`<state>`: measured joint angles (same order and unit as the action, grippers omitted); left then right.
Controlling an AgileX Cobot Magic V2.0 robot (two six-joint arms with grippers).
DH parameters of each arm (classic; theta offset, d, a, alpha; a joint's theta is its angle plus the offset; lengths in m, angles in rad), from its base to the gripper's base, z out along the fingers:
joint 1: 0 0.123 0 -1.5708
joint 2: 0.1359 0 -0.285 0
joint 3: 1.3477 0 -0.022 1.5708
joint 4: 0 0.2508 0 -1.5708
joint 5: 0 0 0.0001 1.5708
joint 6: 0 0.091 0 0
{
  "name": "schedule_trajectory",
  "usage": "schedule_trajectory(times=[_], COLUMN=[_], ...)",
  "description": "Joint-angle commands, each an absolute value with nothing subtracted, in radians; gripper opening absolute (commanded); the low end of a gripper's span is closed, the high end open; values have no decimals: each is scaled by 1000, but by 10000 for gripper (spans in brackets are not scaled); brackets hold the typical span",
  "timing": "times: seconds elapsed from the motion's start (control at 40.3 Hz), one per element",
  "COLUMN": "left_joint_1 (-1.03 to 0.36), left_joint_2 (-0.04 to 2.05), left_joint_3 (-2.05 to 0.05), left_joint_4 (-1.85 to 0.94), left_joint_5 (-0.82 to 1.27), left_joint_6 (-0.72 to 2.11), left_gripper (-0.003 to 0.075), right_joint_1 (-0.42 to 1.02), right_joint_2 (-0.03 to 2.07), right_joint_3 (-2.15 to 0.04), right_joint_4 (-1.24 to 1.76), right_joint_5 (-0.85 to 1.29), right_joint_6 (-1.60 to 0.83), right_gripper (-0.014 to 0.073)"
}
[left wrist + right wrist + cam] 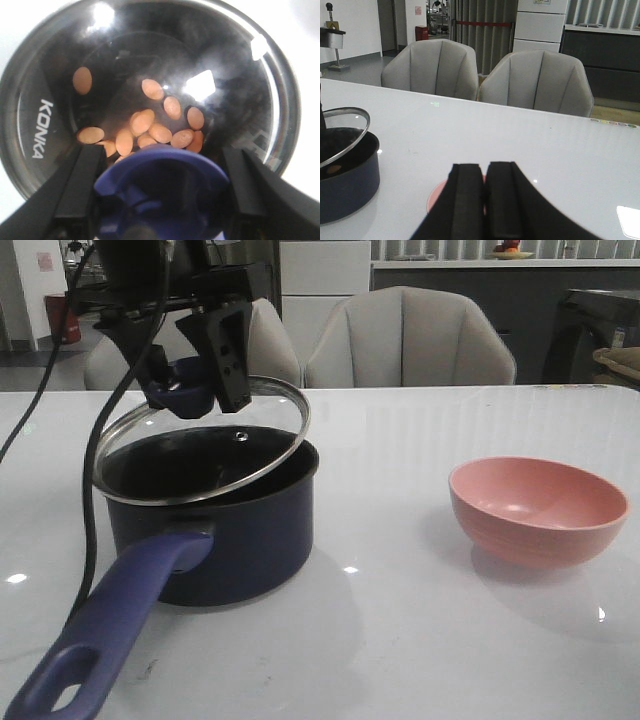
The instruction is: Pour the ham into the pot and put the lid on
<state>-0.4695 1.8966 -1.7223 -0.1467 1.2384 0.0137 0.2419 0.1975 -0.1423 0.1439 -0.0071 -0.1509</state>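
The dark navy pot (pixel 240 540) stands at the left of the table, its purple-blue handle (pixel 110 630) towards me. My left gripper (pixel 190 375) is shut on the blue knob (pixel 162 190) of the glass lid (pixel 205 445), which tilts over the pot's mouth, its left edge near the rim and its right side raised. Through the glass in the left wrist view I see several orange-pink ham chunks (pixel 150 130) on the pot's black bottom. My right gripper (pixel 485 172) is shut and empty, short of the pink bowl (pixel 538 508). The right arm does not show in the front view.
The pink bowl (pixel 440 195) is empty, at the right of the table. A black cable (pixel 95 480) hangs from the left arm beside the pot. Two grey chairs (pixel 410 340) stand behind the table's far edge.
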Motion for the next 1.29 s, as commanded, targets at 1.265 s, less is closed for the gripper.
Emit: schedule_trajectory(times=[1.265], left_joint_1=[-438], left_joint_2=[1529], left_joint_3=[-1471], left_joint_4=[-31], left_joint_5=[1210], left_joint_6=[11], left_gripper=[556], right_joint_1=[246], right_joint_2=[205], right_joint_3=[-171], right_joint_4=[145], right_joint_5=[-92], right_joint_6=[-153], right_gripper=[150])
